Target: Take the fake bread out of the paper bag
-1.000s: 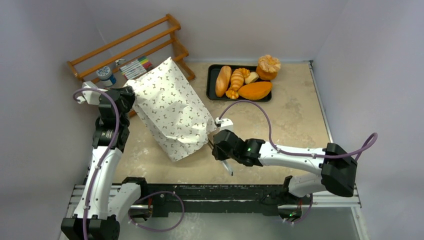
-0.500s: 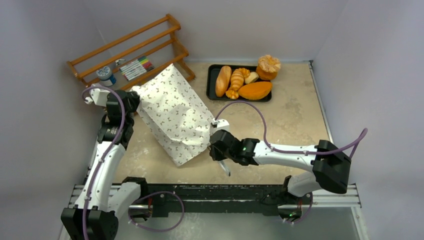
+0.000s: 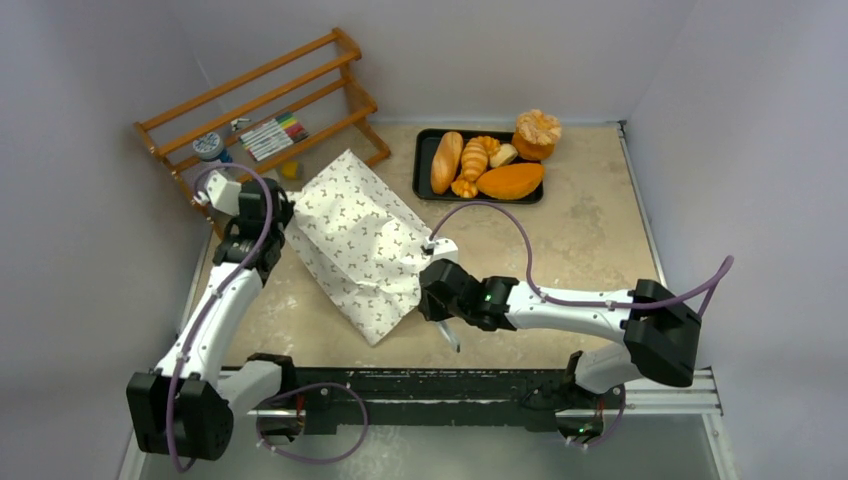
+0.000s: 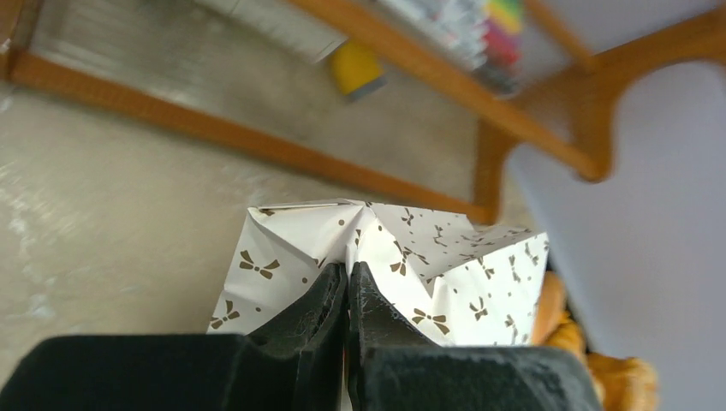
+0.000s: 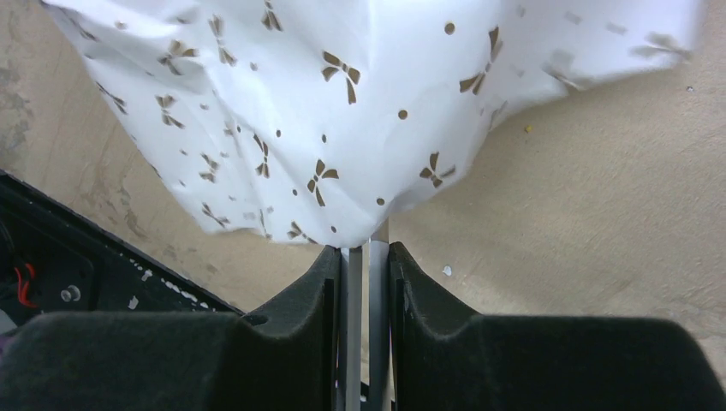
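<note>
The paper bag (image 3: pixel 360 240), white with small dark bow marks, lies tilted across the table's middle. My left gripper (image 3: pixel 285 215) is shut on a fold at its far left end; in the left wrist view the jaws (image 4: pixel 349 270) pinch the folded paper (image 4: pixel 445 257). My right gripper (image 3: pixel 428 290) is at the bag's near right edge, shut on two thin grey metal strips that look like tongs (image 5: pixel 366 325). Their tips disappear under the bag (image 5: pixel 342 103). Several pieces of fake bread (image 3: pixel 485 160) lie on the black tray. The bag's inside is hidden.
The black tray (image 3: pixel 425 160) sits at the far middle, with a round loaf (image 3: pixel 537 132) at its far right corner. A wooden rack (image 3: pixel 260 95) holding markers (image 3: pixel 272 135) and a small jar (image 3: pixel 209 147) stands at the far left. A yellow item (image 4: pixel 358 68) lies under the rack.
My left gripper has moved right and toward the near side, and the bag's end came with it, so the bag now lies lower and further right. The right gripper shifted slightly left.
</note>
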